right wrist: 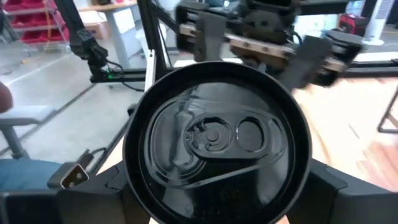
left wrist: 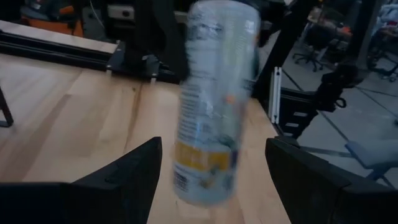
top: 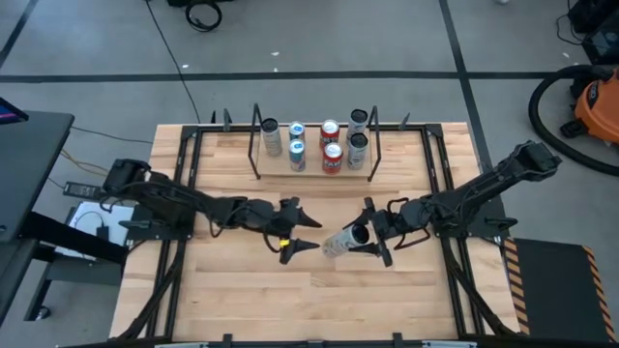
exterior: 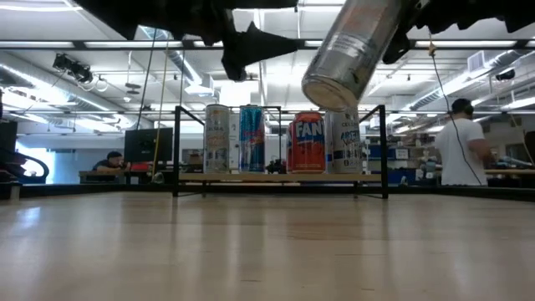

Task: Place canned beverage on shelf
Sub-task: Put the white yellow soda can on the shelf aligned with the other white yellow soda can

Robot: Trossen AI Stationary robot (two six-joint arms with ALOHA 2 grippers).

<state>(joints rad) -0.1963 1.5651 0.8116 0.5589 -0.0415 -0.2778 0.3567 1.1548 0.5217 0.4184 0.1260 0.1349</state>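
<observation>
Both arms reach in from opposite side edges of the worktop toward its centre, raised above it. The left hand (top: 296, 232) has its fingers spread, gripping nothing. The right hand (top: 372, 237) is clamped around a tilted can (top: 344, 242).

The shelf (top: 314, 172) stands at the table's (top: 242, 300) far edge, carrying seven upright cans (top: 332, 158). Nearer, mid-table, the right gripper (top: 372, 235) holds a tilted can (top: 340, 242) aloft, facing the left gripper (top: 302, 235).
</observation>
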